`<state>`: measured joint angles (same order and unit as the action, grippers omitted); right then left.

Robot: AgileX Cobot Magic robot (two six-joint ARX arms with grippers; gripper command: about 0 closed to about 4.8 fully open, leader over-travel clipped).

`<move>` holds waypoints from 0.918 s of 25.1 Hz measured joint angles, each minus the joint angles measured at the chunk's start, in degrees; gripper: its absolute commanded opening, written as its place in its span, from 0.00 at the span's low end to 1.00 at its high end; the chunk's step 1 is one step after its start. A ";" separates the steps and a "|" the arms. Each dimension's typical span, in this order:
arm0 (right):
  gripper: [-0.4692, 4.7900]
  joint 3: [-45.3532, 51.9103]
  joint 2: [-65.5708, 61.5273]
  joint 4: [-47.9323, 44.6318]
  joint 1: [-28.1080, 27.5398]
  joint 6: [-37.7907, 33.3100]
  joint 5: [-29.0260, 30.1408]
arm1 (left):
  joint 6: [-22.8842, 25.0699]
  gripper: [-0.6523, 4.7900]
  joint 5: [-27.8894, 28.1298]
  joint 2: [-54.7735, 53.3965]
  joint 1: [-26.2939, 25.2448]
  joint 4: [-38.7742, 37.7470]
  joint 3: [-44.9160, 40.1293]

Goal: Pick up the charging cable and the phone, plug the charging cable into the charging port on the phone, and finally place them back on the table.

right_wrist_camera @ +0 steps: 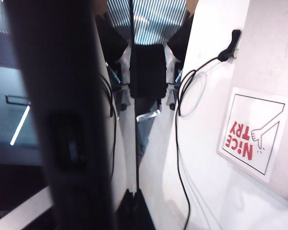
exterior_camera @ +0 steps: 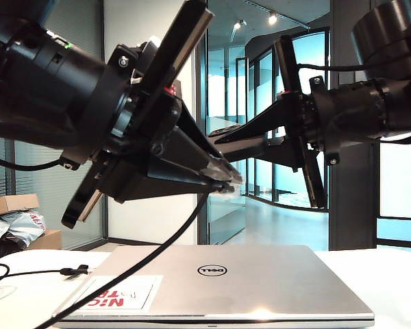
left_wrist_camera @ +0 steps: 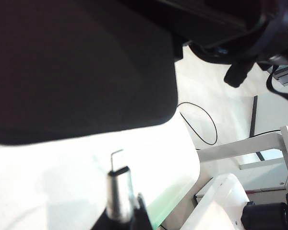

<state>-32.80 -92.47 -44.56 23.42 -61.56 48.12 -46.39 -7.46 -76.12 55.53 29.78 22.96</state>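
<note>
Above the silver laptop (exterior_camera: pixel 219 284), left gripper (exterior_camera: pixel 226 179) at 9 o'clock pinches the charging cable (exterior_camera: pixel 133 267) near its plug. Right gripper (exterior_camera: pixel 222 140), at 3 o'clock, clamps the phone (right_wrist_camera: pixel 53 110) edge-on. Cable trails onto the table (exterior_camera: pixel 397 281).

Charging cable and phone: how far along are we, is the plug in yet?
Both pickups look done: the left gripper is shut on the charging cable near its silver plug, and the right gripper is shut on the phone, both held above the Dell laptop. Plugging is in hand; the plug looks not yet seated. Left: insert it, then set both on the table.
</note>
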 measured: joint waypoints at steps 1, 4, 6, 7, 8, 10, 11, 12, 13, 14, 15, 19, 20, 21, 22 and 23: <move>0.08 0.59 0.00 -1.55 0.00 -0.81 -0.31 | 0.00 0.11 -0.02 0.00 0.00 0.00 0.00; 0.08 1.73 0.00 -6.16 0.00 -3.48 -1.29 | 0.00 0.11 0.00 -0.02 0.00 0.00 0.00; 0.08 1.66 0.00 -7.61 -0.02 -4.02 -1.62 | 0.00 0.11 0.00 -0.02 0.00 0.02 0.00; 0.08 1.64 0.02 -7.89 -0.04 -4.11 -1.57 | 0.00 0.11 0.00 0.00 0.00 0.00 0.00; 0.08 1.66 0.00 -7.74 -0.04 -4.24 -1.05 | 0.02 0.11 0.00 -0.02 0.00 0.00 0.00; 0.08 1.68 0.00 -7.37 -0.04 -4.15 0.37 | 0.02 0.11 0.00 -0.02 0.00 0.00 0.00; 0.08 1.66 0.00 -7.43 -0.04 -3.82 0.68 | 0.00 0.11 0.00 -0.02 0.00 0.02 0.00; 0.08 1.66 0.00 -7.41 -0.04 -3.52 0.90 | 0.00 0.11 0.00 -0.02 0.00 0.00 0.00; 0.08 1.68 0.00 -7.37 -0.04 -3.32 1.05 | 0.00 0.11 0.00 -0.02 0.00 0.00 0.00; 0.08 1.66 0.00 -7.32 -0.04 -3.28 1.22 | 0.00 0.11 0.00 -0.02 0.00 0.02 0.00; 0.08 1.66 0.00 -7.10 -0.07 -2.95 1.75 | 0.00 0.11 0.00 -0.02 0.00 0.02 0.00; 0.08 1.66 0.00 -6.43 -0.04 -0.50 2.43 | 0.00 0.11 0.00 -0.02 0.00 0.02 0.00; 0.08 1.66 0.00 -5.99 -0.04 -0.33 2.43 | 0.00 0.11 0.00 -0.02 0.00 0.02 0.00; 0.08 1.66 0.00 -5.60 -0.07 -0.28 2.43 | 0.00 0.11 0.00 -0.02 0.00 0.00 0.00; 0.08 1.66 0.00 -5.40 -0.07 -0.24 2.43 | 0.00 0.11 -0.02 -0.02 0.00 0.02 0.00; 0.08 1.66 0.00 -5.35 -0.04 -0.09 2.45 | 0.00 0.11 0.00 -0.02 0.00 0.02 0.00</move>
<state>-31.14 -92.47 -49.91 23.38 -61.65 50.57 -46.39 -7.46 -76.14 55.53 29.80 22.96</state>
